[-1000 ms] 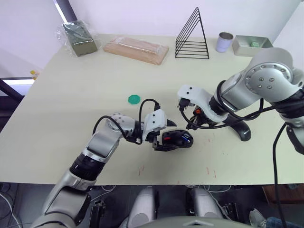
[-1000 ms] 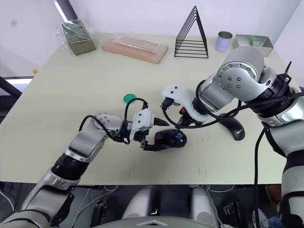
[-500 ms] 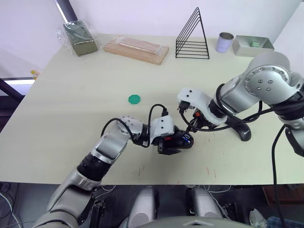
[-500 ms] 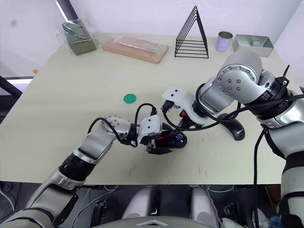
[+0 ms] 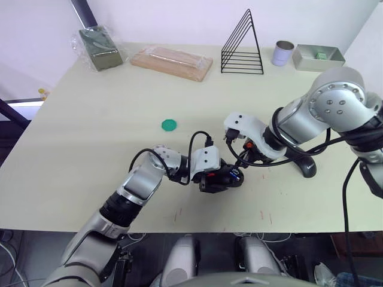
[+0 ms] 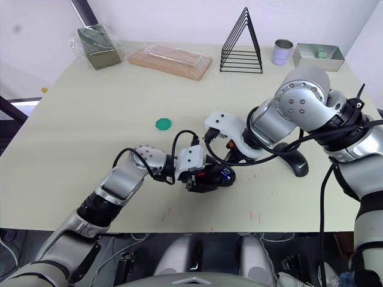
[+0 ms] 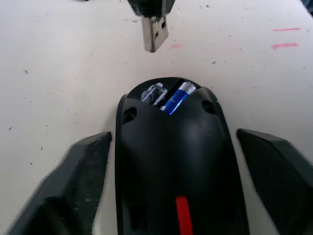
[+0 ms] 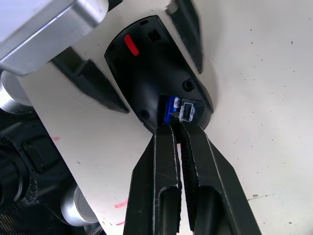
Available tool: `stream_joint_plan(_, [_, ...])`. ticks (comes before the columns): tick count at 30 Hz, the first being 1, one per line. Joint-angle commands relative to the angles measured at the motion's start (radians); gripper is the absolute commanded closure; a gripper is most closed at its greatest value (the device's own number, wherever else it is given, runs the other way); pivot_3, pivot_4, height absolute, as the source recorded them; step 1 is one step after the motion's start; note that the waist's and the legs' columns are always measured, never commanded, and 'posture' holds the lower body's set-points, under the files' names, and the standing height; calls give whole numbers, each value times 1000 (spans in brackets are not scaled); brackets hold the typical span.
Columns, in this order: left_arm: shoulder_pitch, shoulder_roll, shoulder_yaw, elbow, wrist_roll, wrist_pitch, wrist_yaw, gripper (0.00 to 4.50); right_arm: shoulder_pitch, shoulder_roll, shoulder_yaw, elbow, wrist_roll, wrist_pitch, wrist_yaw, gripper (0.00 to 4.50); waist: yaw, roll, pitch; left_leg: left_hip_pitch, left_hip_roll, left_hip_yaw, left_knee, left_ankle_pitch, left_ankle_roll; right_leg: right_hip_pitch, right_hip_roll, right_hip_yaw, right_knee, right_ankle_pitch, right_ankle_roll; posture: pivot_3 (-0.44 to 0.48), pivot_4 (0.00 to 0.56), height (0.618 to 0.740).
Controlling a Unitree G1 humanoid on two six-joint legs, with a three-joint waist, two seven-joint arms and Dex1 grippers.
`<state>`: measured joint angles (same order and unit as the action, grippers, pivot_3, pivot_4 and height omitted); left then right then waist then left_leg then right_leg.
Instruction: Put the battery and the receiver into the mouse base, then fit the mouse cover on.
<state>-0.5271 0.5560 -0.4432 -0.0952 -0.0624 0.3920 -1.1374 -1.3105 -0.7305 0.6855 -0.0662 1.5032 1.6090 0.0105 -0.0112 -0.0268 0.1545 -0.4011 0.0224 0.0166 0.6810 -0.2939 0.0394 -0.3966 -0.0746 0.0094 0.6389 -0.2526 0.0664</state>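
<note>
Our left gripper (image 7: 171, 196) has moved in and now brackets the base (image 7: 177, 166), fingers wide, untouching. Battery (image 7: 176, 97) sits inside. Right gripper (image 8: 177, 128) pinches the receiver (image 7: 154, 32) just beyond its slot; cover (image 5: 302, 162) waits far right.

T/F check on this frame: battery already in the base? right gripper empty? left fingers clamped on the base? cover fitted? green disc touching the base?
1. The battery lies inside the mouse base. True.
2. The right gripper is empty. False: it is shut on the receiver, held just outside the base's open end.
3. The left gripper is clamped on the base. False: its fingers flank the base with bare table showing on both sides.
4. The mouse cover is fitted. False: it lies on the table beside the right arm.
5. The green disc touches the base. False: it lies well apart.
</note>
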Motion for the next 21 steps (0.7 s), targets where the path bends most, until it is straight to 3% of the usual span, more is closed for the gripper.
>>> stream_joint_plan(1, [-9, -6, -3, -15, 5, -21, 0, 1358, 3, -9, -51, -7, 28, 5, -17, 4500, 0, 0, 0, 0, 0, 0, 0, 0, 0, 0, 0, 0, 0, 0, 0, 0, 150, 740])
stream_joint_plan(21, [-3, -13, 1, -29, -3, 1, 4, 1358, 119, 42, -96, 41, -16, 5, -87, 4500, 0, 0, 0, 0, 0, 0, 0, 0, 0, 0, -1, 0, 0, 0, 0, 0, 150, 740])
